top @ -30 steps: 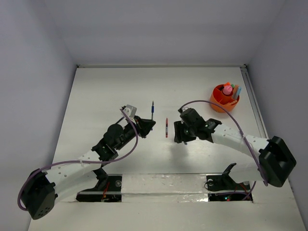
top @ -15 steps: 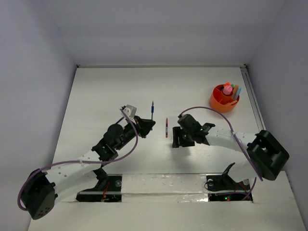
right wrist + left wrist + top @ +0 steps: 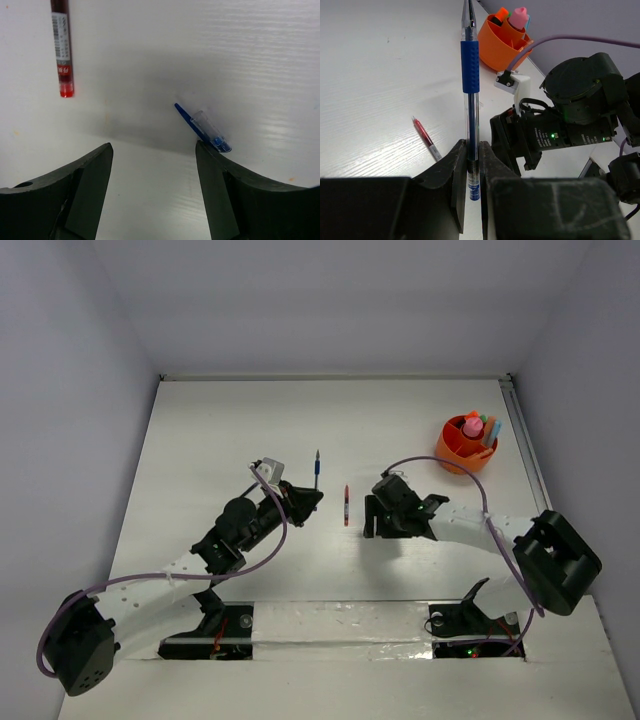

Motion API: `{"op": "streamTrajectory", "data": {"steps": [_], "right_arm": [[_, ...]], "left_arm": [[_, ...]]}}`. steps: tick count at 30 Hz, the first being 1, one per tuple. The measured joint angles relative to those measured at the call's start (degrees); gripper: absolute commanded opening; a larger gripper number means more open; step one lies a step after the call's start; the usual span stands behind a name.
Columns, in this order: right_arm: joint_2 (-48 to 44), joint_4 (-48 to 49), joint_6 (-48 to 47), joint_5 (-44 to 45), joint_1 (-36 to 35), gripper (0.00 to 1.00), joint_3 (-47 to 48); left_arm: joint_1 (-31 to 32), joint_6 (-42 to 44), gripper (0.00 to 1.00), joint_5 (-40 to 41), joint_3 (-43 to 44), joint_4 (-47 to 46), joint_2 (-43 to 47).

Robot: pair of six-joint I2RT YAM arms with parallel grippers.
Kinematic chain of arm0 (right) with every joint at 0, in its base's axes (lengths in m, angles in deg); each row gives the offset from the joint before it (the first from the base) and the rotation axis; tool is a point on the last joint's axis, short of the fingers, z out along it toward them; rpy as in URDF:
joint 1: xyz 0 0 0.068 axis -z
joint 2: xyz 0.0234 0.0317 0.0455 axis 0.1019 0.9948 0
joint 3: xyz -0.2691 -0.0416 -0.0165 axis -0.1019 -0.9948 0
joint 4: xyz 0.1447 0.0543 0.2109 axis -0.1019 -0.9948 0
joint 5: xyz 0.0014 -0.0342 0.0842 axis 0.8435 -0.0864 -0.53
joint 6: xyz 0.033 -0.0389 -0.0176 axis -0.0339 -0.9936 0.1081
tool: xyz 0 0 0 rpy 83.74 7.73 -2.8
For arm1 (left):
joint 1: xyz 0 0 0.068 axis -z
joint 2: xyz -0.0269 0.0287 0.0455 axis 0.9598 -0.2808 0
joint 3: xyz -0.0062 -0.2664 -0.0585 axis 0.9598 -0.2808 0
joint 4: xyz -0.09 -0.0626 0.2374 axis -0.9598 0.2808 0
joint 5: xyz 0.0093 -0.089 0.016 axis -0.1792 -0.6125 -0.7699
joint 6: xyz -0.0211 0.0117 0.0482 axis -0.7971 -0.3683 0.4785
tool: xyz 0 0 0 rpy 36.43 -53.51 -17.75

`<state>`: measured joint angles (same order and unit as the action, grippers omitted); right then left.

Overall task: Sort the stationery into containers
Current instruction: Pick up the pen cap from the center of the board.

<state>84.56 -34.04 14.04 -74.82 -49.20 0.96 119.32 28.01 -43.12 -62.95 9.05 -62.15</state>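
Left hand (image 3: 471, 145): pressed together on the blue pen (image 3: 470, 65), pinching its lower barrel. The pen juts out beyond the fingers toward the far side. Its tip is cut off by the top edge of the left wrist view.

Right hand (image 3: 153, 147): spread wide, nothing between the fingers, low over the table (image 3: 200, 440) near the middle.

A small blue cap (image 3: 207, 131) lies on the table just beside the tip of one finger. Whether they touch cannot be told. From above the cap is hidden under the hand.

Red pen (image 3: 346, 505): flat on the table between the two hands, lying near to far, touching neither. The right wrist view shows only one end of it, cut off at the top edge.

Cup (image 3: 450, 458): orange, round, upright at the far right of the table, well apart from both hands.

Contents of the cup:
- a pink-topped piece (image 3: 471, 427)
- an orange piece (image 3: 501, 13)
- a light blue piece (image 3: 489, 432)
- a small green bit (image 3: 484, 420) behind them

All stand up above the rim. Their lower parts are hidden by the wall. It cannot be made out which compartment each one sits in, or exactly what each item is.
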Motion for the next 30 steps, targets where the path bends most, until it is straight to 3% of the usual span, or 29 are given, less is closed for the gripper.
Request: {"op": "streamTrajectory", "data": {"steps": [11, 15, 20, 22, 30], "right_arm": [[0.0, 1.7, -0.5, 3.3, 5.4, 0.75, -0.6], [0.1, 1.9, -0.6, 5.4, 6.7, 0.70, -0.7], [0.9, 1.6, -0.5, 9.5, 7.0, 0.51, -0.5], [1.7, 1.5, -0.4, 10.6, 7.1, 0.49, -0.2], [4.9, 3.1, -1.5, 12.7, 7.4, 0.47, 2.1]], "left_arm": [[0.0, 0.0, 0.00, 0.0, 0.0, 0.0, -0.3], [0.0, 0.0, 0.00, 0.0, 0.0, 0.0, -0.8], [0.0, 0.0, 0.00, -0.3, 0.0, -0.1, -1.9], [0.0, 0.0, 0.00, -0.5, 0.0, -0.1, -2.3], [0.0, 0.0, 0.00, -1.0, 0.0, -0.4, -3.1]]}}
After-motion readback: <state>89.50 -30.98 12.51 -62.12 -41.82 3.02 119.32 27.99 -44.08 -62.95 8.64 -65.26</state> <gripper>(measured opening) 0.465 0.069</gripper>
